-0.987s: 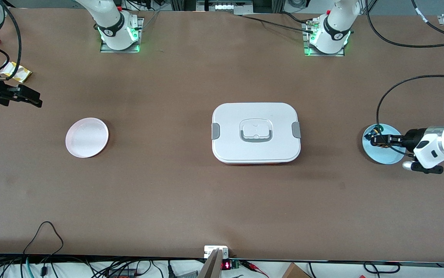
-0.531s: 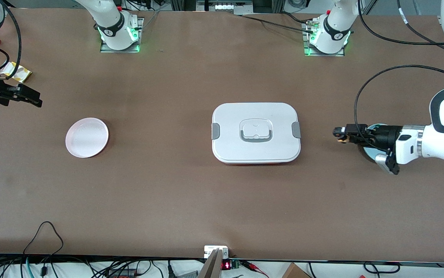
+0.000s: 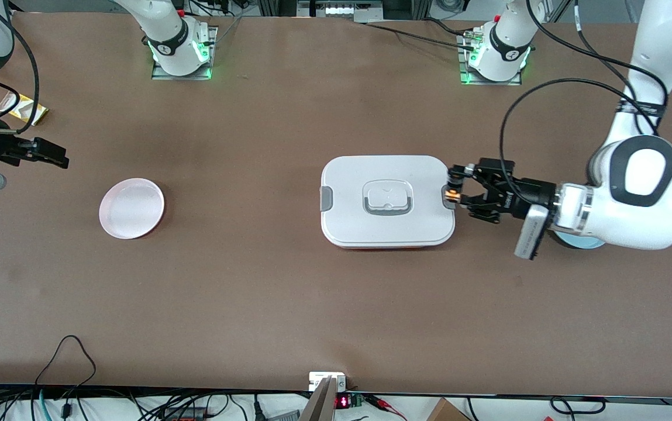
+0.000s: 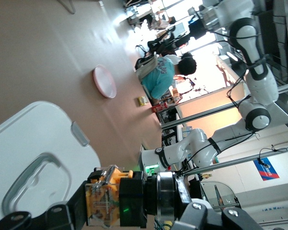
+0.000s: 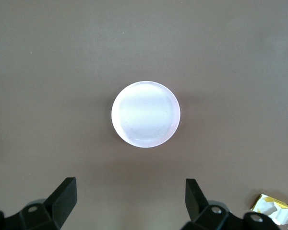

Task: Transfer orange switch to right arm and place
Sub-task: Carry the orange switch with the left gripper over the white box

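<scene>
**Holding the orange switch over the edge of the white box**

Gripping the orange switch (image 3: 453, 190) between its fingers, the left claw (image 3: 457, 188) hangs at the right of centre in the front view, over the end of the white lidded box (image 3: 387, 201) that is toward the left arm's end of the table (image 3: 289, 304). In the left wrist view the switch (image 4: 104, 199) sits clamped at the bottom of the frame, with the box lid (image 4: 36, 158) under it.

The box is closed, with grey latches at both ends and a grey handle on the lid; what is inside cannot be seen. A pale blue dish (image 3: 575, 241) lies at the right of the frame, mostly covered by the left arm, so its contents cannot be told.

The right claw (image 3: 58, 159) waits at the far left of the front frame, its fingers spread apart and holding nothing (image 5: 129, 203). A pink plate (image 3: 131, 208) lies in the left part of the frame with nothing in it; the right wrist view shows it (image 5: 145, 113) under that claw. A small yellow packet (image 3: 21, 109) lies in the upper left corner.
</scene>
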### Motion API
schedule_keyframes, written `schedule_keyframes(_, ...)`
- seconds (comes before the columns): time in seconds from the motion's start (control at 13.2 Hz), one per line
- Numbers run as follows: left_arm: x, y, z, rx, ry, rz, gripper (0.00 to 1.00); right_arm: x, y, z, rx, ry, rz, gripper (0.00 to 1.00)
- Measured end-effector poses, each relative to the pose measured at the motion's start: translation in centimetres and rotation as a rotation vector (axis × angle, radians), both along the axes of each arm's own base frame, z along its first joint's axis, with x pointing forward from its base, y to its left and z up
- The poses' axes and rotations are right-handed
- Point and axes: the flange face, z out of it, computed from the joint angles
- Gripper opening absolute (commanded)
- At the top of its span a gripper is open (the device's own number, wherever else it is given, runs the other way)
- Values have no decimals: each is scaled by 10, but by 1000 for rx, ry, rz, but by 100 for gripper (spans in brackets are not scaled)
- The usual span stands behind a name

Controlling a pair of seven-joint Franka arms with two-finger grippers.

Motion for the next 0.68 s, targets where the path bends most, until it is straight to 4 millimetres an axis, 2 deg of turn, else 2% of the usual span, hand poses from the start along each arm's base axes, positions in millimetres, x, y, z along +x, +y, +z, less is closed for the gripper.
schedule_keyframes(0.15,-2,-41,3,-126,-97,-7,39,0,-3,4,13,-10,-10,100)
schedule_keyframes(0.38,-7,-95,-6,-261,-201,37,39,0,-6,5,26,-13,-19,100)
schedule_keyframes(0.68,-24,-177,-8,-354,-396,124,37,-3,7,7,31,4,4,100)
